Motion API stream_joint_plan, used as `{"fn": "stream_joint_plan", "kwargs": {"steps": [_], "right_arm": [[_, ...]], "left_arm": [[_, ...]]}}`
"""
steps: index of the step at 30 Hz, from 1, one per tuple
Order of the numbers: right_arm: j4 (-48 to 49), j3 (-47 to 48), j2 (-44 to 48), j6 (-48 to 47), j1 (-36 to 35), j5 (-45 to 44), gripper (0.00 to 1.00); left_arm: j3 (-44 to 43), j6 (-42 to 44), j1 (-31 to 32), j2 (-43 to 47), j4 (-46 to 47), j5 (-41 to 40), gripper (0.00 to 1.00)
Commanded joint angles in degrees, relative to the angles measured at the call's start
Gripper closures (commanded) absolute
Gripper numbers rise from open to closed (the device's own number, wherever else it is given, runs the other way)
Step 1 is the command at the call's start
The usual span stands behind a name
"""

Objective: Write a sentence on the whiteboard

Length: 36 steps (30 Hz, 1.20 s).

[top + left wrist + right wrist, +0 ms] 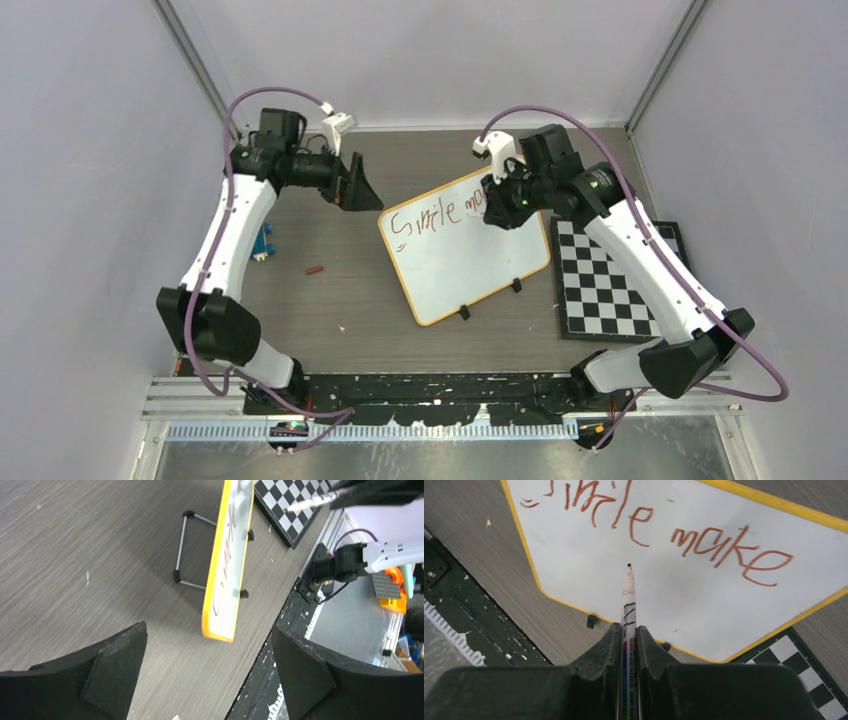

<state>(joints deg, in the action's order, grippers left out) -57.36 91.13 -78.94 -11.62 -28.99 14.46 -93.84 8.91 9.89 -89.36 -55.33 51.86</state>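
Note:
The whiteboard (460,255) with its orange-yellow rim stands tilted on two black feet at the table's middle. The sentence (684,535) in red-brown marker reads "Smile make" in one line. My right gripper (629,635) is shut on a white whiteboard marker (628,595), whose tip hangs over the blank white area below the words. In the top view the right gripper (505,200) is over the board's upper right corner. My left gripper (352,190) is open and empty, left of the board's upper left corner. The left wrist view shows the board edge-on (222,575).
A black-and-white checkered mat (615,280) lies right of the board. A small red-brown marker cap (315,269) and a blue object (264,243) lie on the table at the left. A wire stand (187,550) props the board from behind.

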Motion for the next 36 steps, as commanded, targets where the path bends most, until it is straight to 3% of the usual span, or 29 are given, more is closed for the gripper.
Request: {"fn": "stream_joint_plan", "kwargs": {"steps": [1, 12, 25, 36], "right_arm": [[1.70, -1.80, 2.58, 3.12, -3.72, 0.91, 1.00], [11.84, -12.93, 4.20, 6.20, -10.03, 3.90, 1.00], [20.27, -18.40, 2.13, 4.26, -17.88, -1.36, 1.00], [23.98, -21.70, 0.39, -0.11, -23.85, -9.89, 1.00]], "left_arm": [[6.64, -6.64, -4.79, 6.68, 8.05, 2.39, 0.01], [23.65, -11.50, -6.82, 11.60, 19.67, 4.09, 0.02], [21.85, -11.06, -0.45, 4.92, 21.45, 2.62, 0.18], [20.06, -10.97, 0.96, 1.60, 21.49, 2.14, 0.46]]}}
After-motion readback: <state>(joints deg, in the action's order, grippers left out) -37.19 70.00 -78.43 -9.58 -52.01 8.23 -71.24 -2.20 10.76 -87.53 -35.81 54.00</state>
